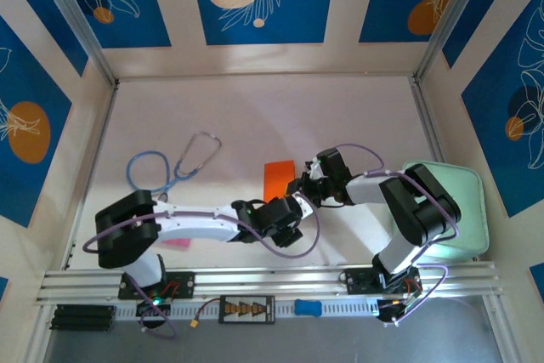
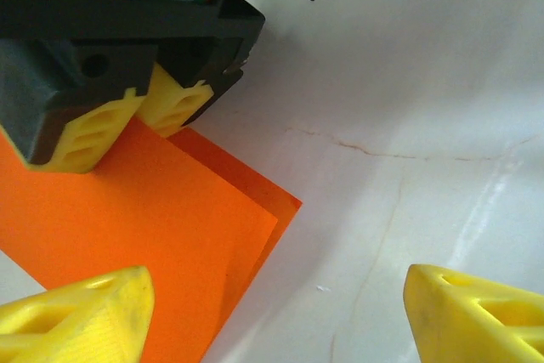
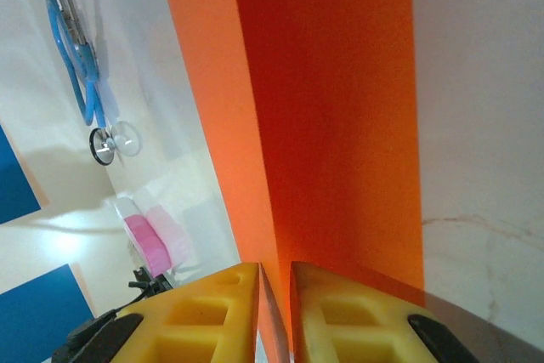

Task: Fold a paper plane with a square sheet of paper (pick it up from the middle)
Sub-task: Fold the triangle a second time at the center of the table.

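The square sheet of paper (image 1: 277, 178) is bright orange and lies folded on the white table at mid-centre, a rectangle rather than a pointed paper plane. In the left wrist view its two layers (image 2: 144, 227) lie slightly offset at one corner. My right gripper (image 1: 303, 183) comes in from the right and is part open around the sheet's edge; the orange paper (image 3: 323, 108) runs up from between its yellow fingers (image 3: 212, 312). Those fingers (image 2: 127, 121) stand apart at the sheet's edge in the left wrist view. My left gripper (image 2: 276, 312) hovers at the sheet's near side (image 1: 289, 204), open wide and holding nothing.
A blue stethoscope (image 1: 174, 167) lies at the left of the table, also in the right wrist view (image 3: 81, 74). A small pink block (image 1: 174, 242) sits by the left arm. A pale green tray (image 1: 466, 210) stands at the right edge.
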Robot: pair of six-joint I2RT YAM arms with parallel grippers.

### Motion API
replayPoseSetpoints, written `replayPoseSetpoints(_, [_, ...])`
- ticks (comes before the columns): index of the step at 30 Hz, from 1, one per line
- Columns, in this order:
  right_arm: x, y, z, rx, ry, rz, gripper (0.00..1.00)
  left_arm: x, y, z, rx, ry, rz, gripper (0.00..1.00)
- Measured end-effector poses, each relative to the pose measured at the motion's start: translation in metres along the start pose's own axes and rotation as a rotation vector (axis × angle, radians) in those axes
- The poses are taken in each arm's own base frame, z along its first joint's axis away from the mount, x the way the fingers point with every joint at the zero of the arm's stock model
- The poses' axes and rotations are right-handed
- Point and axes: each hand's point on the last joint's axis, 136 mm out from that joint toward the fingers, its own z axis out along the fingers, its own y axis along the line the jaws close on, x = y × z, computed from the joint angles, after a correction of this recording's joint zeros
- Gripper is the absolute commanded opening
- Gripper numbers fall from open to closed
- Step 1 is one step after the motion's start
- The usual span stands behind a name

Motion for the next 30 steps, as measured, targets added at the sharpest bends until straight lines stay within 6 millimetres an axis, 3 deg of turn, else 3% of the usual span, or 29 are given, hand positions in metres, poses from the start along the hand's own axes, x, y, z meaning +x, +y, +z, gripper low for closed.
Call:
replayPoseSetpoints(7, [0.000, 0.002, -0.001, -0.006, 0.000, -0.004, 0.19, -0.002, 0.011, 0.010, -0.115, 0.020, 0.063, 0.76])
replayPoseSetpoints(12, [0.001, 0.003, -0.001, -0.008, 0.003, -0.004, 0.19, 0.002, 0.017, 0.014, -0.158, 0.040, 0.082, 0.65])
replayPoseSetpoints(18, [0.001, 0.003, -0.001, -0.008, 0.004, -0.003, 0.19, 0.001, 0.018, 0.015, -0.170, 0.039, 0.083, 0.60])
replayPoseSetpoints(30, [0.001, 0.003, -0.001, -0.008, 0.004, -0.004, 0.19, 0.001, 0.018, 0.015, -0.169, 0.036, 0.078, 0.22])
